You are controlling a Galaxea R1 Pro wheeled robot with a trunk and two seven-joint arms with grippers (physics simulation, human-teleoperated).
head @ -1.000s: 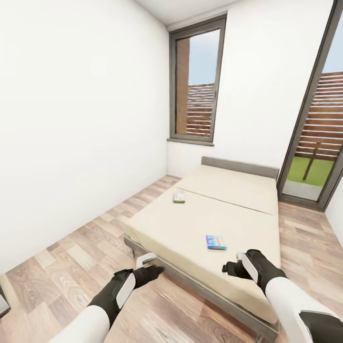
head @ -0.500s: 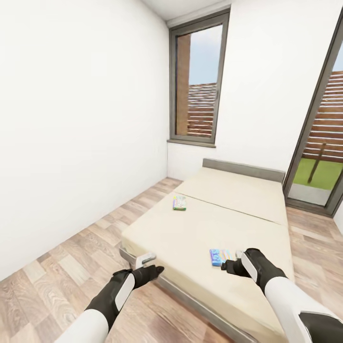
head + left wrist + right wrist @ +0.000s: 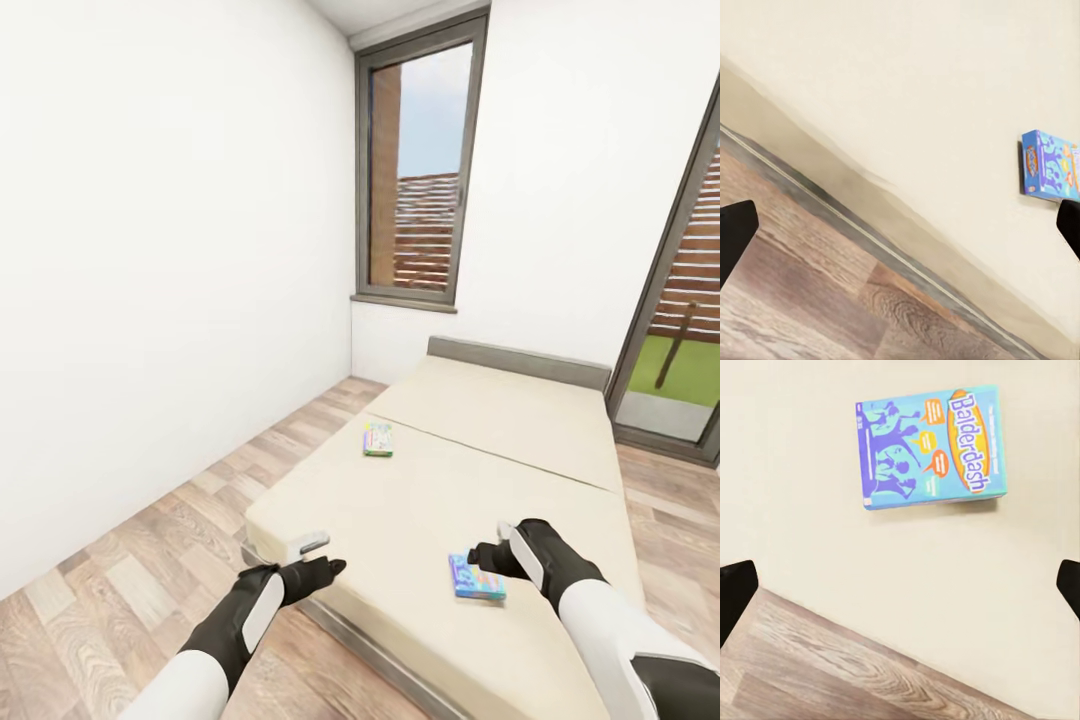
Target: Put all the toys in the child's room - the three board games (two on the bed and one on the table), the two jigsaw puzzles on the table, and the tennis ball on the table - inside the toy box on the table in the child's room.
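Observation:
The bed (image 3: 450,480) has a beige mattress and a dark grey frame. Two board games lie flat on it. A blue "Balderdash" box (image 3: 476,578) (image 3: 934,446) (image 3: 1050,166) rests near the foot edge, just below and left of my right gripper (image 3: 488,558) (image 3: 900,589), which is open and hovers over the mattress. A green-edged box (image 3: 378,439) lies farther up, by the bed's left side. My left gripper (image 3: 318,558) (image 3: 900,229) is open over the bed's near corner and the floor.
Wood-plank floor (image 3: 150,540) runs along the bed's left side beside a plain white wall (image 3: 170,250). A tall dark-framed window (image 3: 415,170) stands behind the grey headboard (image 3: 520,362). A glass door (image 3: 680,330) is at the far right.
The whole view has shifted toward the bed, so the camera moved. The blue box now shows right beside my right gripper. Both arms hold the same pose.

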